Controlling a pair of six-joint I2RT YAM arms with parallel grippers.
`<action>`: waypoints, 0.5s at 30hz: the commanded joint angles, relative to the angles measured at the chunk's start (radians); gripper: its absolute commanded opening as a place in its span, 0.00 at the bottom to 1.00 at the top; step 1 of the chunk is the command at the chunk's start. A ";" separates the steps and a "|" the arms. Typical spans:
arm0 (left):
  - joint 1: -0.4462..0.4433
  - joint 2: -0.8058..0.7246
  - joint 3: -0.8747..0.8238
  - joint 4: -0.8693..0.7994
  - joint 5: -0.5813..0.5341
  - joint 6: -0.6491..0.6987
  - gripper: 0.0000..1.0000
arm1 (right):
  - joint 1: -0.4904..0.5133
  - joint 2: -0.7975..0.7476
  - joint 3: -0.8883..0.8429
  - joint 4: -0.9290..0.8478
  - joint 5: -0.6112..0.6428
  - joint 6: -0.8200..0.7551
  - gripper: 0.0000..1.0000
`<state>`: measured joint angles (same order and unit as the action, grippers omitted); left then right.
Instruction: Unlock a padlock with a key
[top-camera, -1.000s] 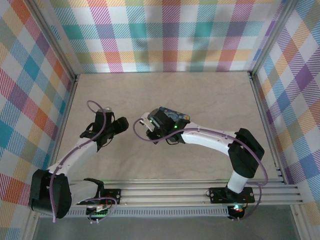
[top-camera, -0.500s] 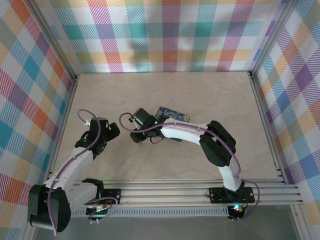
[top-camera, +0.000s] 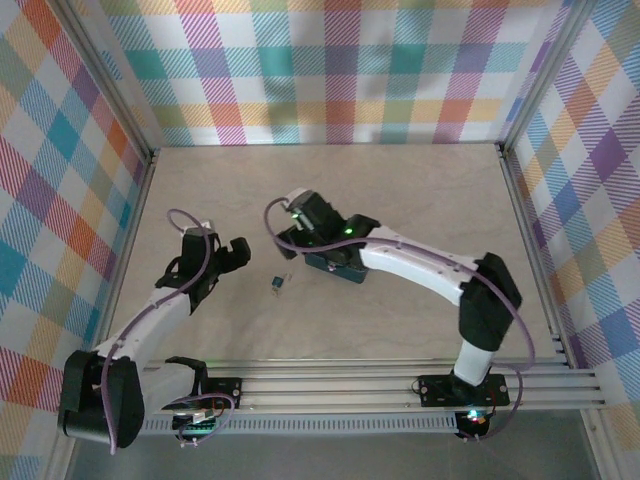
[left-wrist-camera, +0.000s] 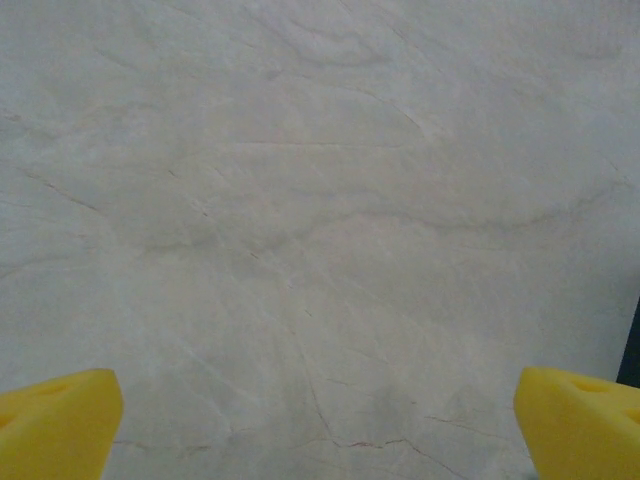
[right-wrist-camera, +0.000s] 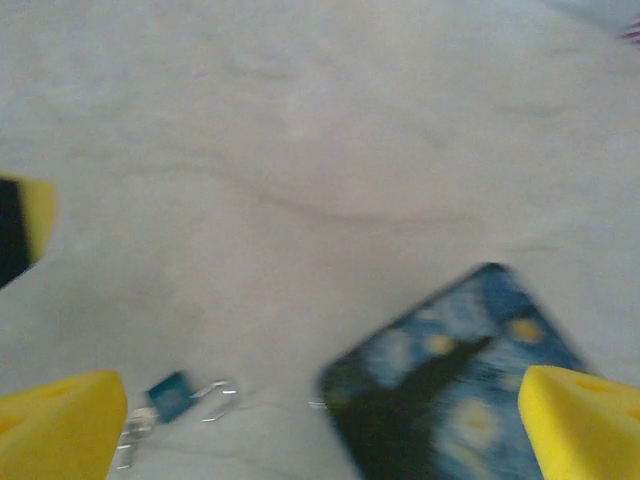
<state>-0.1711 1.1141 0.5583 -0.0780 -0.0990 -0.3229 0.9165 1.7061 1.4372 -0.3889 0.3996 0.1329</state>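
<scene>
Padlock (top-camera: 279, 283): lies free on the counter (top-camera: 420, 190), between the two arms, just left of the tin.
Tin (top-camera: 335, 264): flat, partly under the right arm.
Left claw (left-wrist-camera: 320, 425): wide open, empty, left of the padlock.
Right claw (right-wrist-camera: 320, 425): wide open, empty, above the left end of the tin.

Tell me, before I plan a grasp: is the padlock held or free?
Free: the padlock lies on the table, touched by nothing.

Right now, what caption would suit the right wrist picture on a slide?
Wide-open yellow fingers above a pale marbled table bearing a tiny blue padlock and a starry-night tin.
</scene>
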 joint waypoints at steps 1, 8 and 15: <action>0.006 0.023 0.045 0.053 0.022 0.064 1.00 | -0.097 -0.099 -0.129 0.053 0.119 0.007 1.00; -0.007 -0.015 -0.023 0.263 -0.152 0.263 1.00 | -0.433 -0.366 -0.456 0.128 0.070 0.182 1.00; -0.007 0.092 -0.130 0.514 -0.151 0.305 1.00 | -0.564 -0.611 -0.828 0.479 0.102 -0.088 1.00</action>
<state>-0.1741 1.1770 0.4973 0.2741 -0.2253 -0.0605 0.3676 1.1553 0.6849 -0.1001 0.4911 0.1627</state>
